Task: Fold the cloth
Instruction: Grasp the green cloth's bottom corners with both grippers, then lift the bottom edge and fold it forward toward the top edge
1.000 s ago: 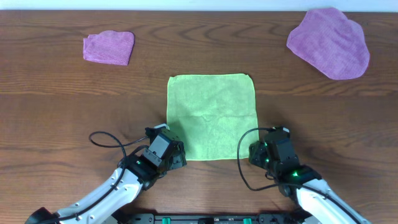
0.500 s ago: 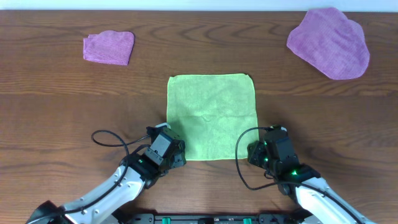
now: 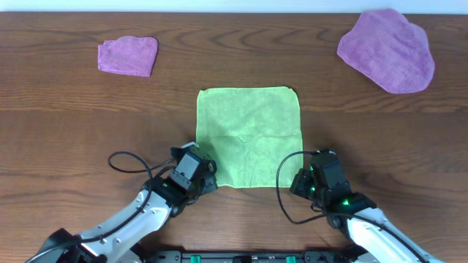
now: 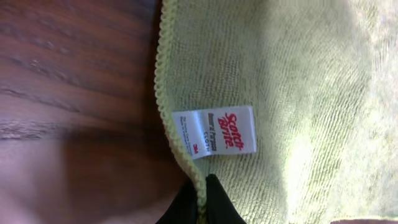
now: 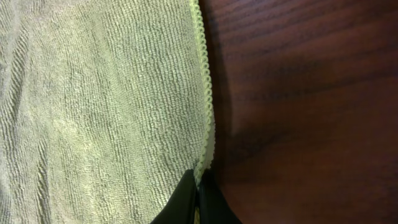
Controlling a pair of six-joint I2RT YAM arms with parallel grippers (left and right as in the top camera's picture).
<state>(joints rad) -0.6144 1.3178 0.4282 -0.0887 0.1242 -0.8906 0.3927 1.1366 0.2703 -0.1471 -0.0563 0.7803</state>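
The lime-green cloth (image 3: 249, 135) lies flat in the middle of the table. At its near left corner my left gripper (image 3: 207, 177) is shut on the stitched hem (image 4: 200, 198), just below the small white tag (image 4: 214, 131). The black fingertips (image 4: 219, 200) pinch the edge between them. My right gripper (image 3: 300, 177) is shut on the hem at the near right corner, where the cloth (image 5: 99, 106) fills the left of the right wrist view and its edge runs down into the black fingertips (image 5: 183, 200).
A small folded purple cloth (image 3: 129, 55) lies at the far left. A large purple cloth (image 3: 387, 51) lies at the far right. Bare brown wooden table (image 3: 88, 117) lies on both sides of the green cloth. Black cables loop beside both arms near the front edge.
Both grippers have closed onto the near corners of the green cloth. The near edge still lies flat between them.
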